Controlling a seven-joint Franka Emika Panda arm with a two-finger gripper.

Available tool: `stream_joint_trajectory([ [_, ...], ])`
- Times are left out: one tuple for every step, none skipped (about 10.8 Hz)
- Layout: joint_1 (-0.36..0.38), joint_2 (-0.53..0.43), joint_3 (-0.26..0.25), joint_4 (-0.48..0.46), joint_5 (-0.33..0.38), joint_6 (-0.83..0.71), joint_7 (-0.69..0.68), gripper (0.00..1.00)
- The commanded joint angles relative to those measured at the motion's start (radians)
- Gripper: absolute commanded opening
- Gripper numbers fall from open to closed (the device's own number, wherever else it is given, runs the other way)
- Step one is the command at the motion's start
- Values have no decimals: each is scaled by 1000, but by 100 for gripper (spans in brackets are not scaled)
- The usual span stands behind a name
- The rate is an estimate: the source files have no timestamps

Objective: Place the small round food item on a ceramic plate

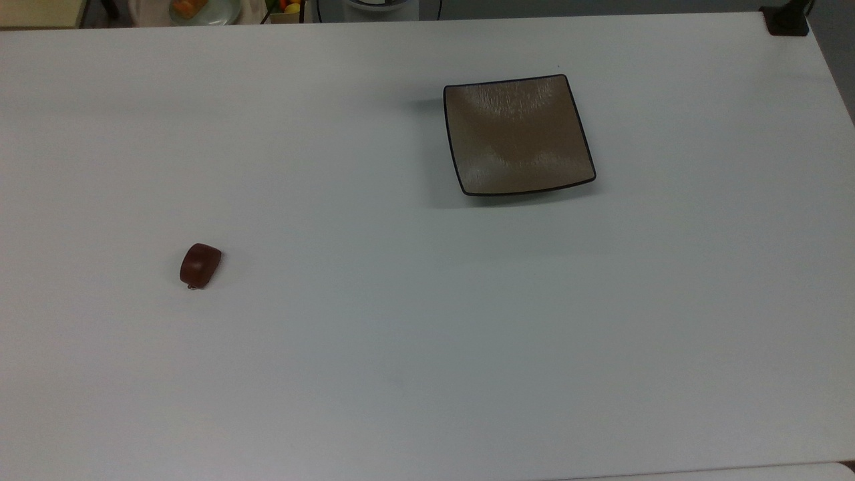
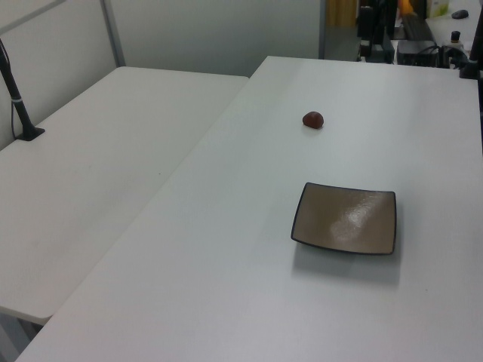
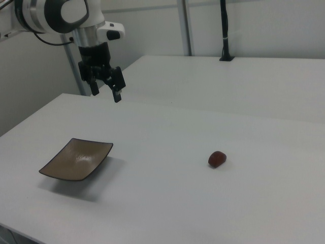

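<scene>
The small round food item (image 1: 200, 265) (image 2: 313, 119) (image 3: 217, 158) is a glossy dark reddish-brown lump lying alone on the white table. The ceramic plate (image 1: 518, 133) (image 2: 346, 219) (image 3: 76, 159) is square, taupe-brown with a thin black rim, and holds nothing. In the right view my gripper (image 3: 105, 93) hangs high in the air above the table's far edge, behind the plate and well to the left of the food item. Its two black fingers (image 3: 117, 95) stand apart, open, with nothing between them.
A second white table (image 2: 90, 173) adjoins the work table (image 1: 401, 334). A black post on a clamp (image 2: 23, 121) (image 3: 225, 30) stands on it. Cluttered items (image 1: 200, 8) lie beyond the far edge in the top view.
</scene>
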Motion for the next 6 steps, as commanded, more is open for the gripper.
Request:
stream_joint_trajectory([
  [22,-7,-26,-41,12,48,-10,100],
  [22,-7,-26,-41,12,51,-10,100],
  [22,-7,-26,-41,12,53,-9,100],
  [22,-7,-26,-41,12,53,-10,100],
  [22,-7,-26,-41,12,53,-10,100],
  [22,-7,-26,-41,12,53,-9,100],
])
